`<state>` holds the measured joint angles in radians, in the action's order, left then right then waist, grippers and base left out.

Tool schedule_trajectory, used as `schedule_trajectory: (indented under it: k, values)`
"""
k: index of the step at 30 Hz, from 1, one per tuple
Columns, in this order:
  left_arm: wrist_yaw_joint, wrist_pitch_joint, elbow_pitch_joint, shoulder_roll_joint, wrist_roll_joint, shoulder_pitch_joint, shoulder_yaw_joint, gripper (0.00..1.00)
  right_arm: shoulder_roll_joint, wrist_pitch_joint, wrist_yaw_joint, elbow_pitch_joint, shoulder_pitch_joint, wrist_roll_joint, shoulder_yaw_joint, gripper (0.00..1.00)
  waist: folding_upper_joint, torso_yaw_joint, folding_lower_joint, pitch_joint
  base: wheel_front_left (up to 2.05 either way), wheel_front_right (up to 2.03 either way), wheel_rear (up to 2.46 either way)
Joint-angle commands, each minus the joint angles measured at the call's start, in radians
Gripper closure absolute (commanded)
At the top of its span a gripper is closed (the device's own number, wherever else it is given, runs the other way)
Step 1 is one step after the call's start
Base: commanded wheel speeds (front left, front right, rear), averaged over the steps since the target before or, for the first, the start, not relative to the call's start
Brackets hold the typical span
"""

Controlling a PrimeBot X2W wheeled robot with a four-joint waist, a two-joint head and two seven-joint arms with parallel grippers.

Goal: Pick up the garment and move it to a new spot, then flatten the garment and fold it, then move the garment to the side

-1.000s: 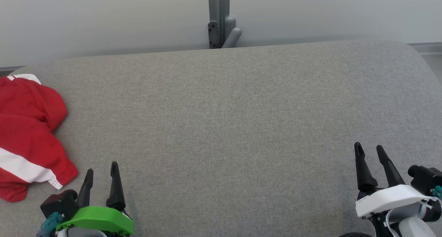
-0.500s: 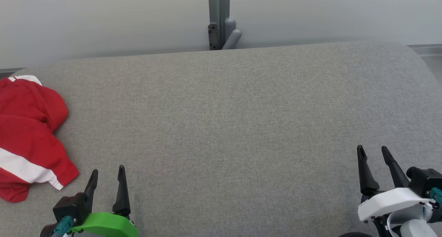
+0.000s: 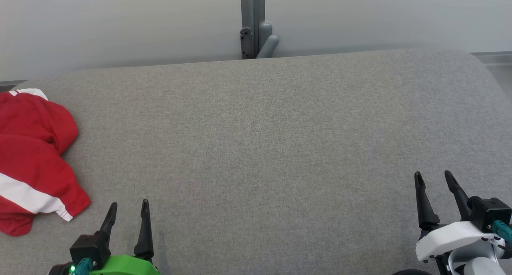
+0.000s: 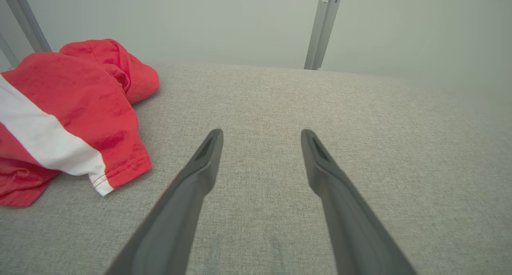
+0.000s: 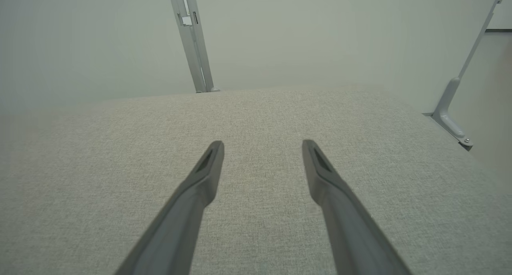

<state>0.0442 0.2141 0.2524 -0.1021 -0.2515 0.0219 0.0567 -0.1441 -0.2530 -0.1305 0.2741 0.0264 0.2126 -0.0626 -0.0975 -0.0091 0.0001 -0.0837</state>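
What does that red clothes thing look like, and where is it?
The garment is red, soft-looking cloth with a broad white stripe and a stitched hem. It lies crumpled in a loose heap, not flat or folded, at the left end of the grey fabric surface. Nothing but that surface touches it; the left gripper stands open beside it, apart.
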Motion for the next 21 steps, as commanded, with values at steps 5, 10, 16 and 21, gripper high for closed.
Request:
schedule_trajectory:
  k: [5, 10, 16, 21]
  values:
    - [0.009, 0.018, 0.009, 0.006, 0.060, 0.016, -0.010, 0.00, 0.004, -0.008, 0.000, -0.012, -0.008, -0.079, -0.024, 0.00, 0.0000, -0.001, -0.0001, 0.002, 0.00, 0.00, 0.00]
    - [0.010, 0.028, 0.016, 0.011, 0.096, 0.027, -0.018, 0.00, 0.015, -0.008, 0.000, -0.014, -0.020, -0.130, -0.039, 0.00, 0.0000, -0.001, -0.0001, 0.005, 0.00, 0.00, 0.00]
    - [0.017, 0.038, 0.027, 0.020, 0.131, 0.032, -0.030, 0.00, 0.026, -0.010, 0.000, -0.011, -0.026, -0.186, -0.046, 0.00, 0.0000, -0.001, -0.0001, 0.007, 0.00, 0.00, 0.00]
    - [0.019, 0.047, 0.036, 0.030, 0.151, 0.033, -0.048, 0.00, 0.033, -0.011, 0.000, -0.013, -0.032, -0.229, -0.056, 0.00, 0.0000, -0.001, -0.0001, 0.007, 0.00, 0.00, 0.00]
